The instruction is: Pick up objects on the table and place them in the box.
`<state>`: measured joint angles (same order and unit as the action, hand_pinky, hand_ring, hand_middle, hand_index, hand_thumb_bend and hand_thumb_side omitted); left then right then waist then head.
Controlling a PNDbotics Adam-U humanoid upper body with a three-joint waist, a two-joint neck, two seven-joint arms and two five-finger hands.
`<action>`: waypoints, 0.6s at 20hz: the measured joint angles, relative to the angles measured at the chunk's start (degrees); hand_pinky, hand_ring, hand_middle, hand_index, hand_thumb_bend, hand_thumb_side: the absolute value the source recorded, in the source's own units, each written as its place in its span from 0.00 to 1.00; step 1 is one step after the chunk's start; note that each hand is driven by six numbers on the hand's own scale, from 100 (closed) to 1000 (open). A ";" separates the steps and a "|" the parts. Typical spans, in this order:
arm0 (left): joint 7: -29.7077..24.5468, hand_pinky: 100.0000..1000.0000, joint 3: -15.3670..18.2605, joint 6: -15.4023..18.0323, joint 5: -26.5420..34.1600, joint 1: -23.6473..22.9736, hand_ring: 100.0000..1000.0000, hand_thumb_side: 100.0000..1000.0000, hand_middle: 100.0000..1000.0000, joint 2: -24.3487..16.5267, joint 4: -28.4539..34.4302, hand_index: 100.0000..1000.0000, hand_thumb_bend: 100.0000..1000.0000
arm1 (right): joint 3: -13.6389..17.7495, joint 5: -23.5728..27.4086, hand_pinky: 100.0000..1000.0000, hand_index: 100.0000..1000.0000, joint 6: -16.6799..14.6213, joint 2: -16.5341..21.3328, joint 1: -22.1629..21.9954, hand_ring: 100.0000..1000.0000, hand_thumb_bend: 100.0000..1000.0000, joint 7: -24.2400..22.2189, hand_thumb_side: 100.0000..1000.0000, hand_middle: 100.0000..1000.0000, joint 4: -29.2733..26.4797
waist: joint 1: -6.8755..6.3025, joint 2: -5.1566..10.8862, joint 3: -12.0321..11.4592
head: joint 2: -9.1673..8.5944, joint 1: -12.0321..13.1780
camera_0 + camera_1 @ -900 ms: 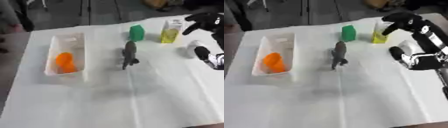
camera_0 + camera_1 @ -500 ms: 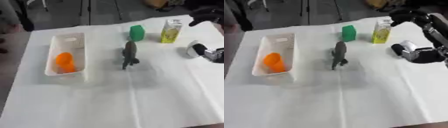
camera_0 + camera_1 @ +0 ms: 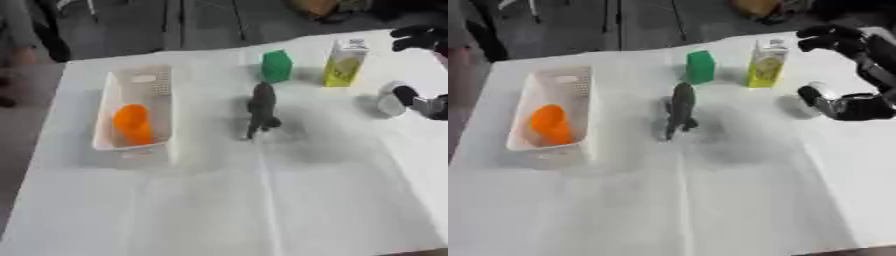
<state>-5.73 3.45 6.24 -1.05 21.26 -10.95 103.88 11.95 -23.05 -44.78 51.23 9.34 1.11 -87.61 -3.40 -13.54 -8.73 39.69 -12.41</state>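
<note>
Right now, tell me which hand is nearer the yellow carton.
Right. The right hand hangs just right of the yellow carton, level with its top, not touching it. The left hand shows in neither view, so only the right one can be placed.

Only one arm is seen, entering from the right side of both views. The right hand (image 3: pixel 837 39) is held up at the far right, black, with its fingers (image 3: pixel 815 33) spread apart and slightly bent, pointing toward the left; nothing is held in them. In the left eye view only the fingertips are caught at the right edge. Just below the hand, nearer the camera, the black forearm (image 3: pixel 859 106) is bent across, and a white round object is shown at its left end. The left hand is not seen in either view.
</note>
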 measured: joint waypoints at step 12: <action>-0.30 0.53 -0.15 0.02 0.00 0.01 0.66 0.93 0.82 -0.02 -0.01 0.90 0.42 | -1.11 -6.87 0.92 0.91 -1.41 2.17 2.00 0.86 0.26 2.95 0.62 0.91 9.53 | 0.03 -0.11 -0.88 | 0.00 -0.12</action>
<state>-6.02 3.31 6.26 -1.05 21.26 -10.96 103.87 10.83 -29.92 -46.19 53.40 11.34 4.06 -78.08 -3.37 -13.64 -9.61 39.69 -12.53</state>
